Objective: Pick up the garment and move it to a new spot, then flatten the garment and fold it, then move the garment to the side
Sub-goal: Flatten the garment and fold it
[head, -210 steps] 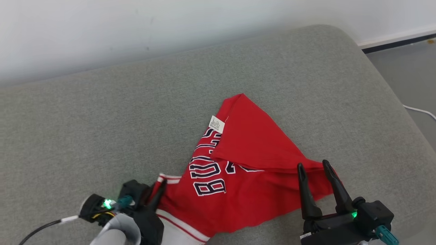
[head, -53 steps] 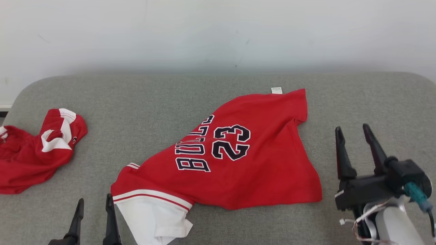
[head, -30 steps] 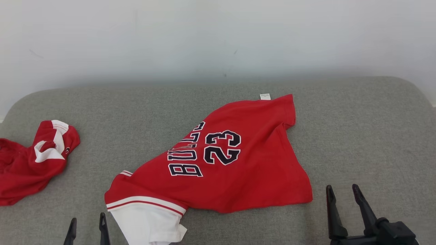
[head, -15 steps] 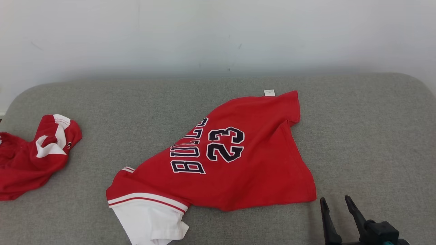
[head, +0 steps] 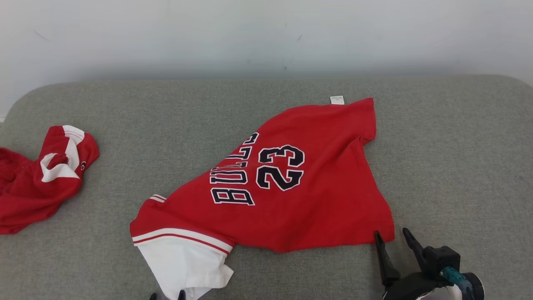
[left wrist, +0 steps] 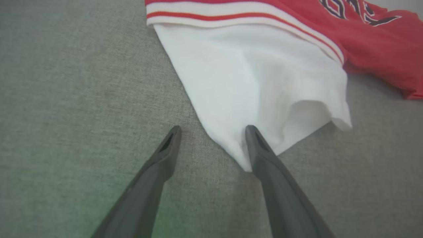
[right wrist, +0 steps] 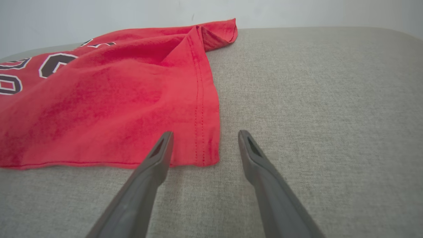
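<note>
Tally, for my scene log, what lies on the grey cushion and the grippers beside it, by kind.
Garments: 2 (red jersey, crumpled red-and-white garment)
Grippers: 2 (left gripper, right gripper, both open)
Total: 4

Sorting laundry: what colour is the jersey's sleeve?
White sleeve, below a red-and-white striped band; clearest in left wrist view.
</note>
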Controlling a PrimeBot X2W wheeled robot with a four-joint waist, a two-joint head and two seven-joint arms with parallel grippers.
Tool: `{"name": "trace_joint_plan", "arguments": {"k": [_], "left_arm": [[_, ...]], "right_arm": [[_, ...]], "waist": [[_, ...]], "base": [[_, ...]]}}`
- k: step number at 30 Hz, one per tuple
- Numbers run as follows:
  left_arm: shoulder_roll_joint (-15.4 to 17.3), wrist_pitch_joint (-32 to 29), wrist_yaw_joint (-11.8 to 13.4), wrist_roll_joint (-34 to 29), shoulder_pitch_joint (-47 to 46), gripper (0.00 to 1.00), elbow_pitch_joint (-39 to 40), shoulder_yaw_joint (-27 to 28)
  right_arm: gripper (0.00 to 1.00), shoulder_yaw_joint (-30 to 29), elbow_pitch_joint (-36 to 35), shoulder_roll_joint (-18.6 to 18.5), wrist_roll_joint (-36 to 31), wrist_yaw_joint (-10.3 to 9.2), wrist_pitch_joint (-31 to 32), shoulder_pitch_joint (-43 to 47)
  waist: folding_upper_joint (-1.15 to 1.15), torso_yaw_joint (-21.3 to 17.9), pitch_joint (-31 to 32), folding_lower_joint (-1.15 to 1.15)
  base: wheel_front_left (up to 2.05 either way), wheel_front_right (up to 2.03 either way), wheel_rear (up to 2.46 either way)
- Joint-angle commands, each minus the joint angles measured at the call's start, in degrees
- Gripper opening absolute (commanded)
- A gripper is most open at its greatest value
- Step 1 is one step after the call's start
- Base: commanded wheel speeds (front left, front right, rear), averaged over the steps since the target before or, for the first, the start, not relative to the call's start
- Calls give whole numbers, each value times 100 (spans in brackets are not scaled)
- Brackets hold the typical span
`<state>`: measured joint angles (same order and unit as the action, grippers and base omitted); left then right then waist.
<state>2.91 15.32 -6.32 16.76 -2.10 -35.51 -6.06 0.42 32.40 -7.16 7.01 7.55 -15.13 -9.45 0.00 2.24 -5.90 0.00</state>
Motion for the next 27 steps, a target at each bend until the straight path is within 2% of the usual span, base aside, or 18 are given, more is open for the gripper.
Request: {"name": "trace_joint_plan", "arguments": {"k": [1,6,7,8,9,10,14,16,20,26,27], "left_arm": [[-3,-37,-15,87,-96,100,-192,-54],[-15,-85,-77,439,-272,100,-741,-349],[-19,-105,-76,573,-298,100,-855,-429],[-29,-117,-84,654,-326,55,-950,-529],[-41,-116,-94,695,-363,44,-1021,-612],[-58,-114,-104,809,-384,0,-1067,-683],[-84,-104,-131,1082,-442,0,-1166,-973],[-80,-97,-133,1161,-463,0,-1108,-944],[53,-33,-44,1004,-384,0,-496,-618],[190,-11,64,813,16,0,772,29],[190,-11,64,813,16,0,772,29]], "right_arm": [[100,16,149,20,-21,-15,-1,-101],[100,48,606,53,-9,-14,-1,-258],[71,50,677,55,23,-14,0,-259],[14,57,719,56,42,-14,1,-260],[0,63,742,58,57,-14,1,-253],[0,66,756,59,68,-14,1,-236],[0,38,719,64,122,-15,0,-138],[0,26,609,64,186,-14,0,-91],[0,10,277,95,318,-14,-1,69],[0,161,-397,-72,589,-14,-1,333],[0,161,-397,-72,589,-14,-1,333]], "waist": [[0,33,-45,0],[0,96,-49,0],[0,104,-37,0],[0,110,-28,0],[0,109,-8,0],[0,109,7,0],[0,111,73,0],[0,115,105,0],[0,129,175,0],[0,73,241,0],[0,73,241,0]], "base": [[0,0,0],[0,0,0],[0,0,0],[0,0,0],[0,0,0],[0,0,0],[0,0,0],[0,0,0],[0,0,0],[0,0,0],[0,0,0]]}}
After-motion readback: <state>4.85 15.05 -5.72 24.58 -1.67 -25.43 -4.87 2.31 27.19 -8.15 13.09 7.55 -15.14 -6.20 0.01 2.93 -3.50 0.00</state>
